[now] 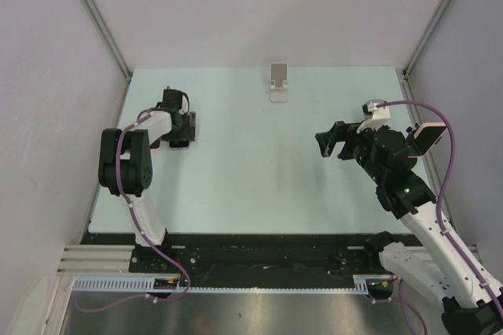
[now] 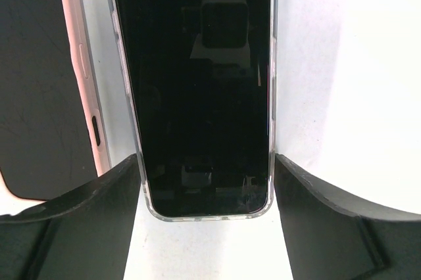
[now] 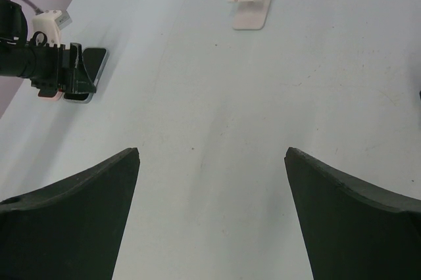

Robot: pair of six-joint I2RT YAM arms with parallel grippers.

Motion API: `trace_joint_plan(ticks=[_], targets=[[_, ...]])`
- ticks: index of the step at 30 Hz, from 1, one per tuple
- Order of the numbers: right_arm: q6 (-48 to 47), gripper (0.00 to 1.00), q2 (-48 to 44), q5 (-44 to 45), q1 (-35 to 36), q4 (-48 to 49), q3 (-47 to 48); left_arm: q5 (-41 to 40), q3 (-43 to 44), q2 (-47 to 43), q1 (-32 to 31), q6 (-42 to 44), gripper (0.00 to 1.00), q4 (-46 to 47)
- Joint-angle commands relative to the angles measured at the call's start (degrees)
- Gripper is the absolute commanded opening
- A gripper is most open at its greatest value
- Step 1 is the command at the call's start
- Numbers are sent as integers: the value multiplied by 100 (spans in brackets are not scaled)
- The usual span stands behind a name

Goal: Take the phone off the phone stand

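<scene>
Two dark fingers of the left end effector press against the long edges of the phone, one on each side near its lower end. No gap shows, so the end effector is clamped on the phone. The phone lies flat on the pale bench, screen up in a clear case, running straight ahead from between the fingers. Just left of that end effector lies a second handset with a pink-edged case, dark surface up, alongside the phone but apart from it.

The right end effector hangs above the bench with its fingers spread wide and only bare bench between them. Far ahead of it and to its left are the left end effector and the phone. Farther ahead still, slightly to its right, the white phone stand sits on its base with its cradle bare, well apart from the phone.
</scene>
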Motion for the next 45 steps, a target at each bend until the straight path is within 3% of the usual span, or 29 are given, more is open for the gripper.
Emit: trace_joint_plan(ticks=[1,11,13,20,25,31,37,45], targets=[[-67,98,-35,-8,-10,228,11,-263,-132,-121,54,470,71,-494],[-58,98,-18,-61,-18,281,11,-465,-132,-60,54,356,73,-767],[-58,98,-9,-61,-10,263,11,-553,-124,-25,63,348,83,-784],[-58,98,9,-87,-18,281,11,-614,-36,-59,63,277,98,-785],[-58,98,-9,-96,-18,289,11,-343,70,-507,37,189,99,-793],[-67,98,0,-43,-18,298,11,685,368,-859,-349,-425,100,-758],[-67,98,-35,-35,-18,263,11,1468,737,-403,-631,-795,100,-749],[-84,98,-132,18,-27,210,11,1328,1238,396,-816,-865,100,-732]])
